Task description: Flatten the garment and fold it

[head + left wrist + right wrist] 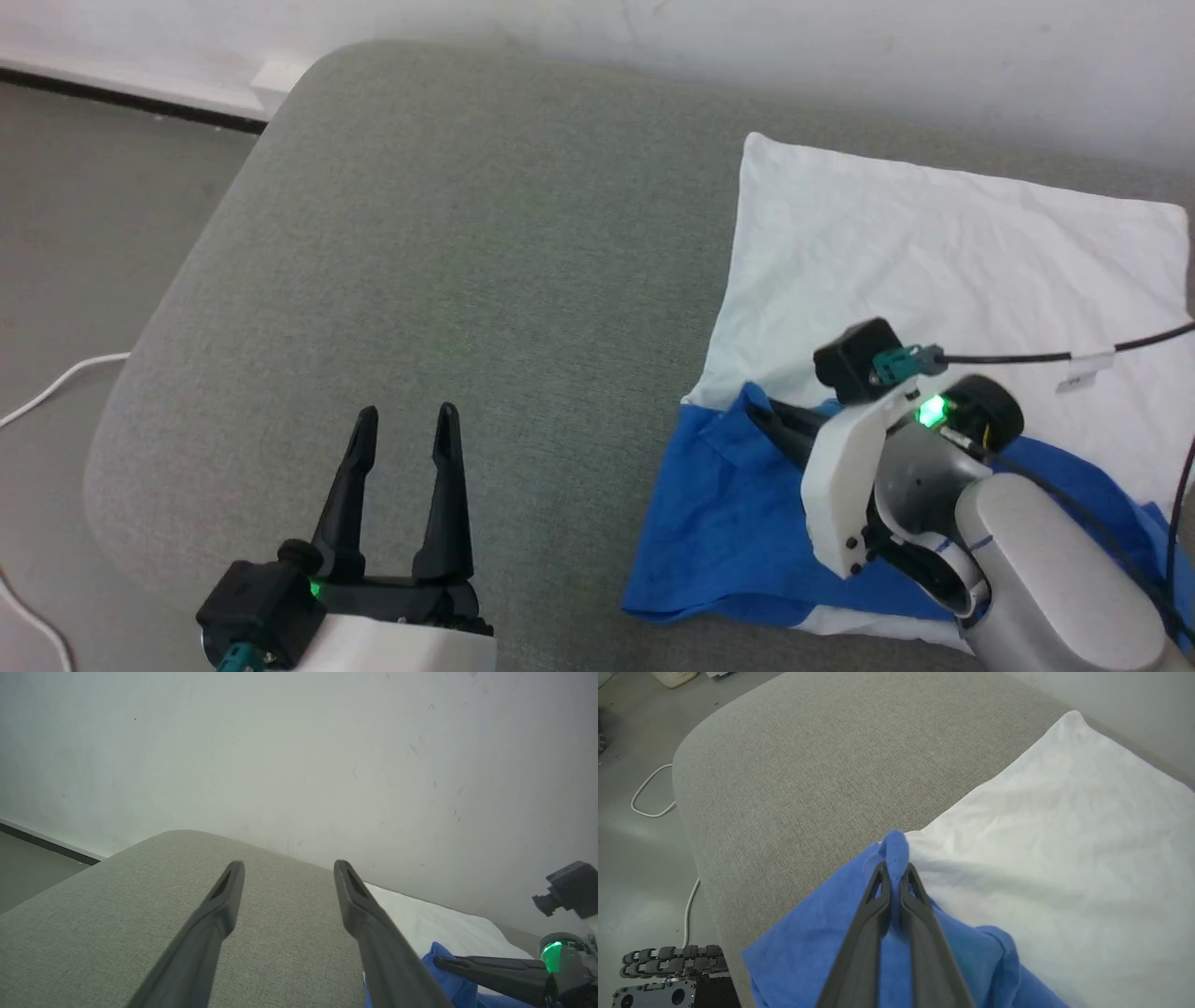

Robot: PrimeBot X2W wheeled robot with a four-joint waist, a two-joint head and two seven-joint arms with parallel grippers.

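The garment (934,261) lies on the grey upholstered seat (467,233), toward 3 o'clock in the head view. Its white body is spread fairly flat and its blue part is bunched at 5 o'clock. The right gripper (893,872) is pressed together on a raised pinch of blue cloth beside the white edge. The left gripper (407,415) hovers spread and empty at 7 o'clock, well apart from the cloth.

Assessment: flattening is in hand and folding has not begun. The next move likely calls for opening the right gripper to let go of the pinched blue cloth.
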